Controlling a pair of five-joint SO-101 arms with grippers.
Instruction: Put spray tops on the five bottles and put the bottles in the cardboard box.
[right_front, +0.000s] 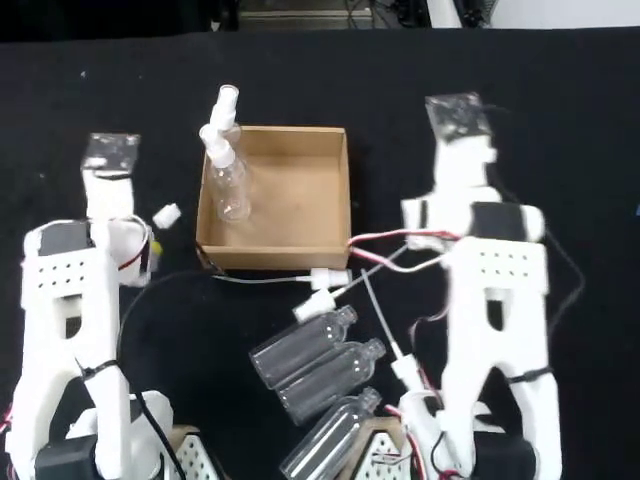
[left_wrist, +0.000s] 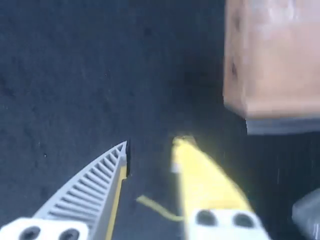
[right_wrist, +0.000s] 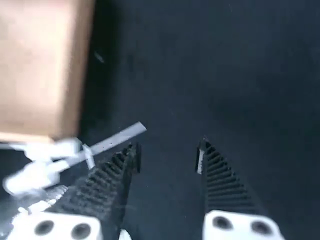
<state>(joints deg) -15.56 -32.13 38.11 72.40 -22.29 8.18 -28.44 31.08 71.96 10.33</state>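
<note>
The cardboard box (right_front: 300, 200) stands at the middle back. A clear bottle with a white spray top (right_front: 230, 180) lies in it against its left wall, and a second spray top (right_front: 227, 102) sticks up over that wall. Three uncapped bottles (right_front: 305, 345) lie in front of the box. Loose spray tops (right_front: 325, 280) with tubes lie by the box's front right corner, and another (right_front: 405, 372) lies nearer. My left gripper (left_wrist: 152, 145) hovers open over the cloth beside the box (left_wrist: 272, 60). My right gripper (right_wrist: 167, 146) is open next to the spray tops (right_wrist: 50, 165).
A small white cap (right_front: 166, 214) lies left of the box. The left arm (right_front: 70, 270) and right arm (right_front: 495, 270) flank the box. Red and white cables (right_front: 385, 240) run from the right arm toward the box corner. Black cloth covers the table.
</note>
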